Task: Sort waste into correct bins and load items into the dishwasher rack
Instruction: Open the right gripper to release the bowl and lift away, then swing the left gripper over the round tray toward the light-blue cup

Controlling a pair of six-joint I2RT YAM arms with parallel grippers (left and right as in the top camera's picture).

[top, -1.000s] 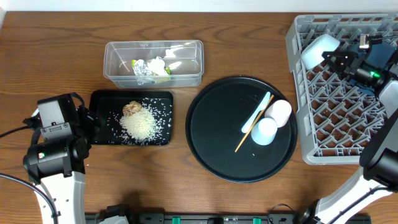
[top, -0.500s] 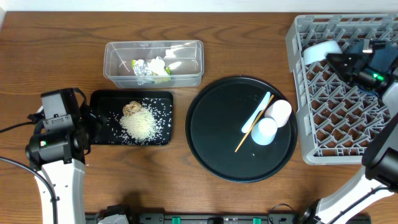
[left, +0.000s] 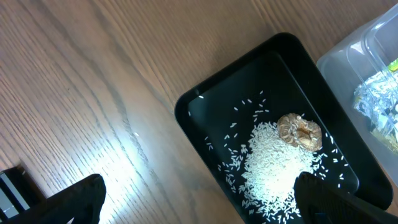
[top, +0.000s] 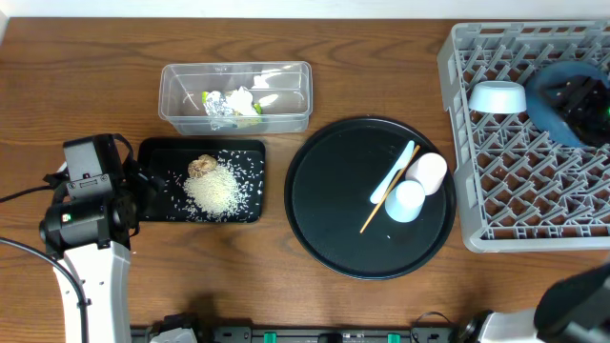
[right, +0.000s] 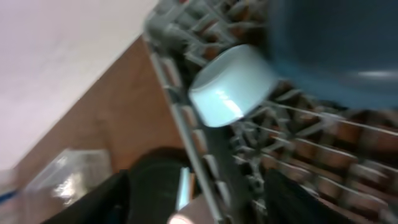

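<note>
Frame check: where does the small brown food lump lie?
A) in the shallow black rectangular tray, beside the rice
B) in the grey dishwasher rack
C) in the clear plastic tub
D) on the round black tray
A: the brown food lump sits in the shallow black rectangular tray, touching the edge of the rice pile.

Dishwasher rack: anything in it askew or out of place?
The white-lined pale blue bowl lies tipped on its side near the rim of the grey lattice crate, mouth facing sideways, not down. The large blue plate beside it is too blurred to judge.
</note>
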